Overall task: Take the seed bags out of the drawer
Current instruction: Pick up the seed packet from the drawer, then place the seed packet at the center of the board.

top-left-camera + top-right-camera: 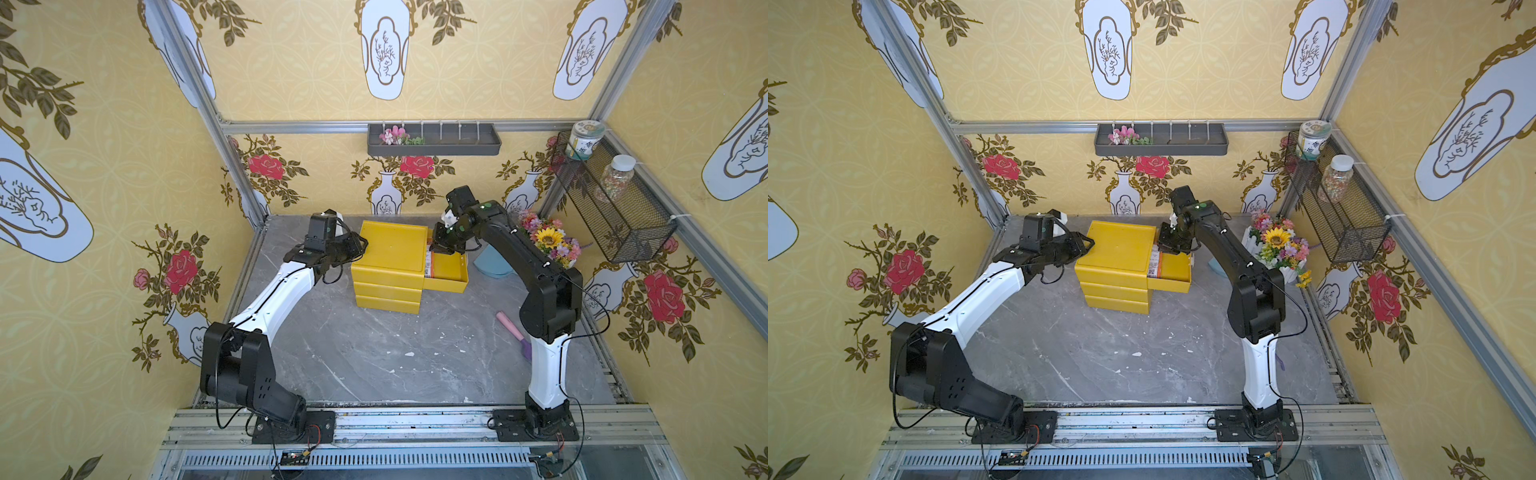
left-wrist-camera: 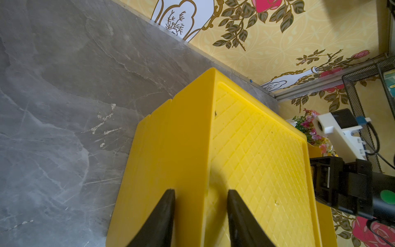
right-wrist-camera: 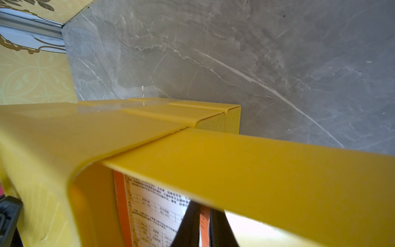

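The yellow chest (image 1: 390, 249) (image 1: 1117, 249) stands at the back of the table, and its top drawer (image 1: 446, 284) (image 1: 1173, 284) is pulled out to the right. Seed bags (image 1: 430, 262) (image 1: 1154, 264) lie in the drawer with their orange-edged white labels up. My right gripper (image 1: 440, 249) (image 3: 204, 210) reaches down into the drawer (image 3: 256, 171). It is shut on the orange edge of one seed bag (image 3: 204, 224), next to another label (image 3: 154, 213). My left gripper (image 1: 361, 245) (image 2: 201, 191) clamps the chest's top left edge (image 2: 210, 149).
A pink-handled tool (image 1: 515, 334) lies on the table near the right arm. A blue object (image 1: 490, 262) and a flower bouquet (image 1: 548, 241) stand to the right of the drawer. A wire basket (image 1: 615, 203) with jars hangs on the right wall, a grey shelf (image 1: 434, 139) on the back wall.
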Tool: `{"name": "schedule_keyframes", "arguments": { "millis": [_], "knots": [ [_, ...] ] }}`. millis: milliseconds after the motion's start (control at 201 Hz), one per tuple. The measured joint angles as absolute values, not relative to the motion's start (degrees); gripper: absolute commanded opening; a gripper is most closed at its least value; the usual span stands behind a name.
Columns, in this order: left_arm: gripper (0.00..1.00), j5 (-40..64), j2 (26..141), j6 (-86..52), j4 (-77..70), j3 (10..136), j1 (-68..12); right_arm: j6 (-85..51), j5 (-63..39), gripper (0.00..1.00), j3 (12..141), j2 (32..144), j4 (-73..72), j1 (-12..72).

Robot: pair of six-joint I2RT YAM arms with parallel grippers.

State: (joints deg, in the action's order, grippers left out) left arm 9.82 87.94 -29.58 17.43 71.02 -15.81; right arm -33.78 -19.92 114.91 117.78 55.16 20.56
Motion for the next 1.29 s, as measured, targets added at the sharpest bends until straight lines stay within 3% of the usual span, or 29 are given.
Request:
{"name": "schedule_keyframes", "arguments": {
  "millis": [199,1294],
  "knots": [
    [0.44,9.8,87.9,-29.6,17.4,71.0,-15.8,-34.2,-20.9,0.00,114.7,117.7,54.3,20.4],
    [0.44,10.0,89.1,-29.6,18.3,72.6,-16.0,-27.0,-22.2,0.00,116.9,105.2,61.4,7.9]
  ]
}}
